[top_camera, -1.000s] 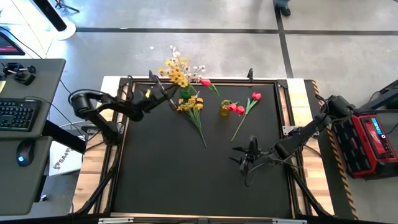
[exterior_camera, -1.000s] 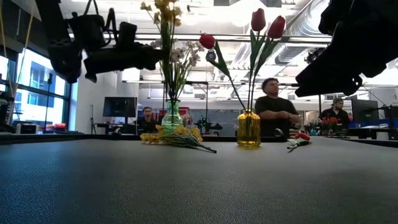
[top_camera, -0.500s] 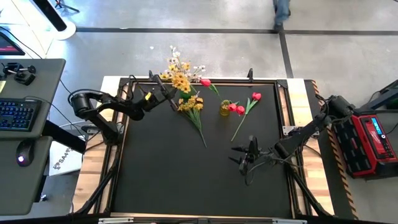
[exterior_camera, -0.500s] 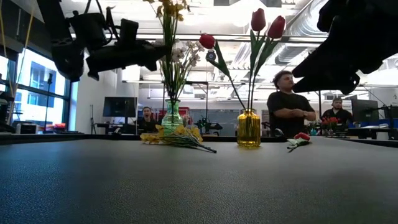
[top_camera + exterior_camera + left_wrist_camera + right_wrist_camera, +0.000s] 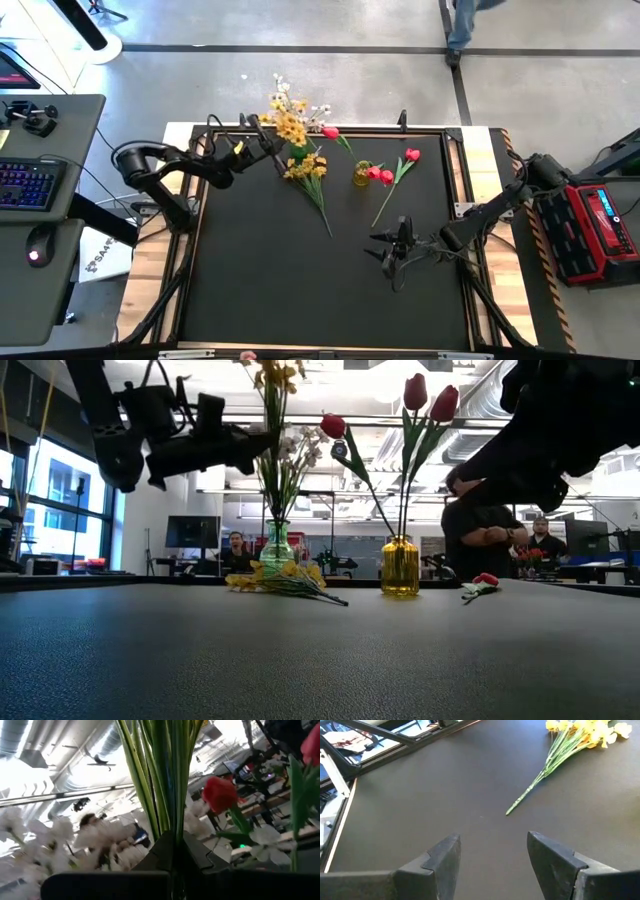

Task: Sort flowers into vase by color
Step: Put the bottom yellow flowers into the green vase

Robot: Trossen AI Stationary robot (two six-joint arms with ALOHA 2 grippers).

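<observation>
My left gripper (image 5: 270,150) is shut on a bunch of yellow flowers (image 5: 288,126) above the green vase (image 5: 277,548) at the table's far edge. A white sprig (image 5: 300,445) stands in that vase too. The yellow vase (image 5: 400,567) holds red tulips (image 5: 428,398), one of them (image 5: 333,426) leaning left. A second yellow bunch (image 5: 306,168) and a single red tulip (image 5: 410,155) lie flat on the table. My right gripper (image 5: 490,855) is open, hovering over bare table to the right of the middle. My left gripper pinches the yellow bunch's green stems (image 5: 170,795) between its two fingers, coming level from the table's left and lying across the stems. The bunch stands upright, blooms above the fingers (image 5: 250,445). Its lower stems run down into the green vase's neck (image 5: 277,525).
The loose yellow bunch's stem end (image 5: 510,811) points toward my right gripper. The table has a raised frame (image 5: 190,240) along its sides. People stand in the room beyond the far edge. A desk with a keyboard (image 5: 25,185) is off the table's left.
My left gripper has edged toward the green vase and the far edge, staying shut on the yellow bunch, which shifted with it and stayed upright. A person behind the table has walked to the right.
</observation>
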